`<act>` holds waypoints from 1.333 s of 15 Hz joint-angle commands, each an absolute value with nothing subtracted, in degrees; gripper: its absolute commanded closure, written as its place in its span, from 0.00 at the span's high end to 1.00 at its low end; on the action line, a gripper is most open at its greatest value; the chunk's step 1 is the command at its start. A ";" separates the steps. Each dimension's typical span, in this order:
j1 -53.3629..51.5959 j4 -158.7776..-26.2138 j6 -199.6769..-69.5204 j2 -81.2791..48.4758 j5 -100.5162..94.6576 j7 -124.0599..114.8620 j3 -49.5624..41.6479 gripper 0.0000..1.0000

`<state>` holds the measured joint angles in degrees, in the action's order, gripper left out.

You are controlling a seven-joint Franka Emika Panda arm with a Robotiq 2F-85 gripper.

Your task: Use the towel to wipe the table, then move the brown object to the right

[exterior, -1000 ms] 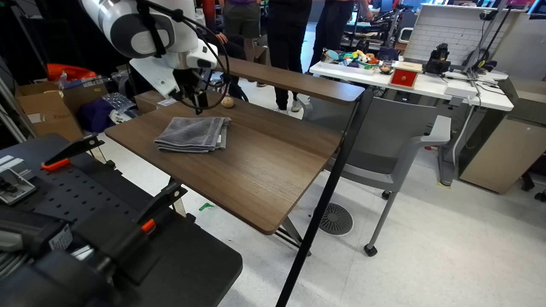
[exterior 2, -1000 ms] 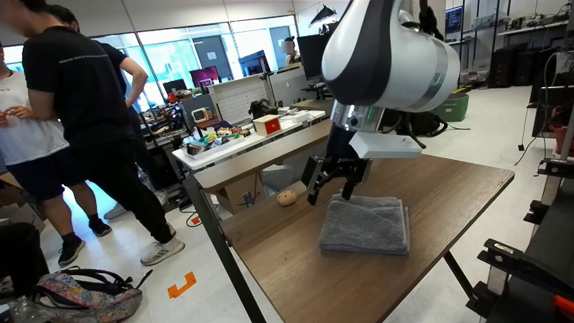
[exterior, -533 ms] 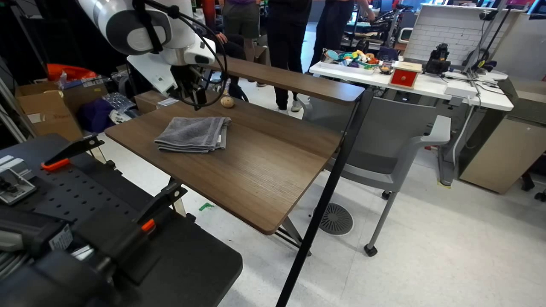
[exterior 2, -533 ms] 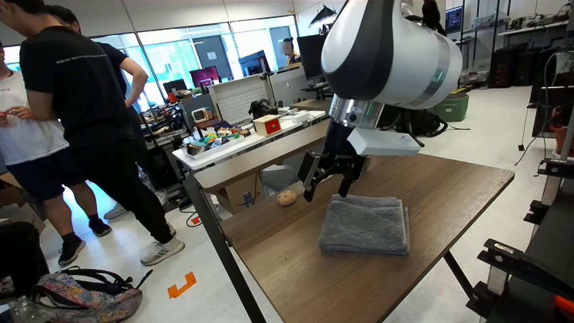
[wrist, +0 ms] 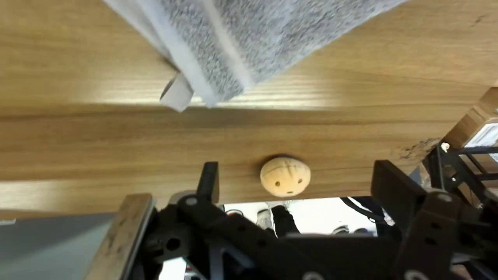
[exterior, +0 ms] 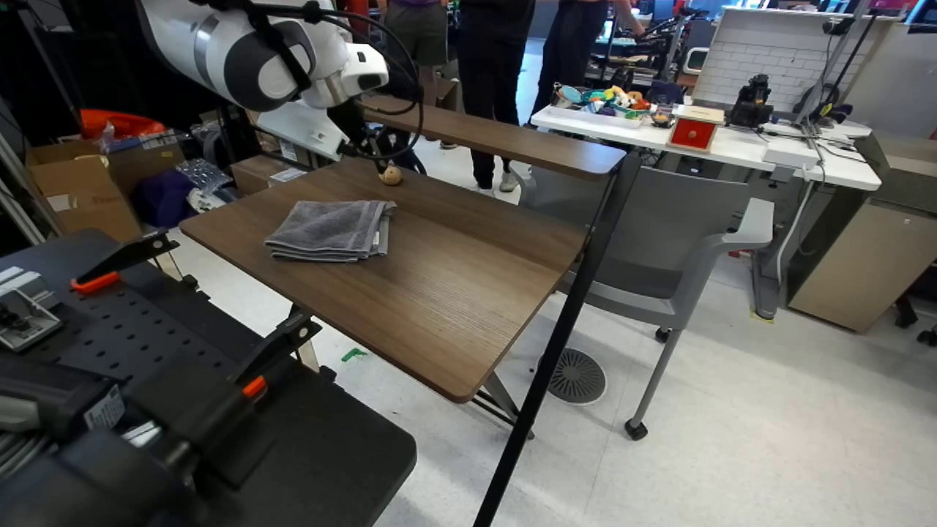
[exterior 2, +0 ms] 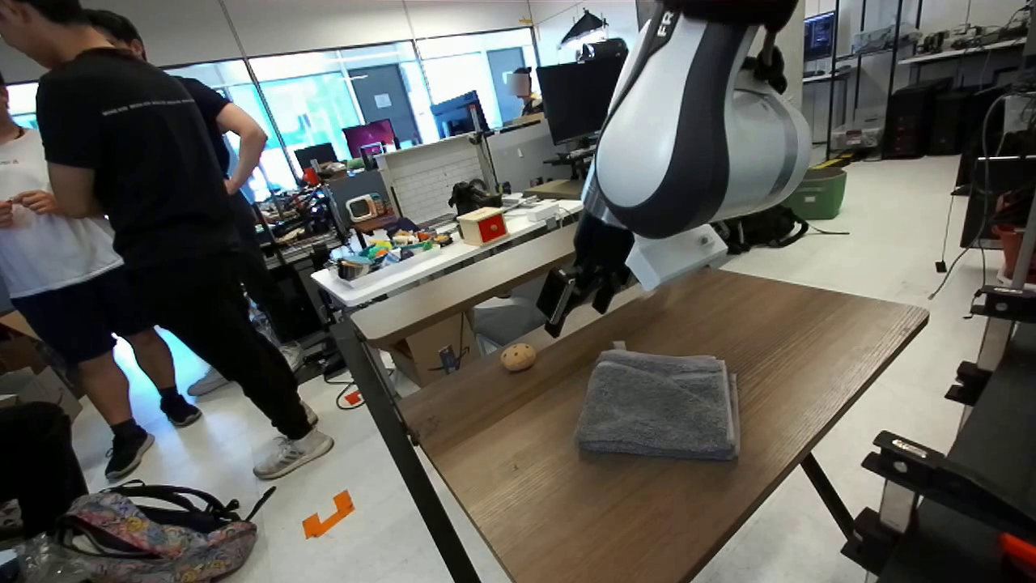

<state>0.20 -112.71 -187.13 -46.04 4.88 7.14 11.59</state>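
The grey folded towel (exterior: 329, 230) lies on the dark brown wood-grain table (exterior: 454, 307); the towel also shows in an exterior view (exterior 2: 660, 413) and at the top of the wrist view (wrist: 268, 35). The brown object (exterior 2: 518, 357), a small rounded tan lump with dark holes, sits near the table's edge on the raised shelf's side. My gripper (exterior 2: 578, 317) is open and empty, tilted, above the table between towel and shelf. In the wrist view the brown object (wrist: 286, 178) appears between the spread fingers (wrist: 295, 171), beyond and below them, not touched.
A raised wooden shelf (exterior: 498, 139) runs along one long side of the table and also shows in an exterior view (exterior 2: 477, 283). A grey chair (exterior: 659, 234) stands beyond it. A black bench (exterior: 329, 439) with clamps stands on the opposite side. People stand behind the shelf side.
My gripper has moved up and away from the towel towards the shelf side, and the wrist has tilted. The towel and the brown object have not moved.
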 commanded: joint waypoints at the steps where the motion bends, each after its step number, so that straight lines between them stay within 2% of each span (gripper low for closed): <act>1: -6.73 -104.30 -193.05 -53.02 2.50 4.86 3.57 1.00; 2: -3.97 -109.26 -190.01 -48.75 1.94 4.56 6.43 1.00; 8: -5.72 -103.89 -195.36 -54.22 -0.56 6.51 4.55 1.00; 20: -5.36 -86.90 -196.96 -65.99 -6.52 5.72 6.94 1.00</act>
<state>-5.93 -92.90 -195.80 -62.12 -5.47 6.39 6.13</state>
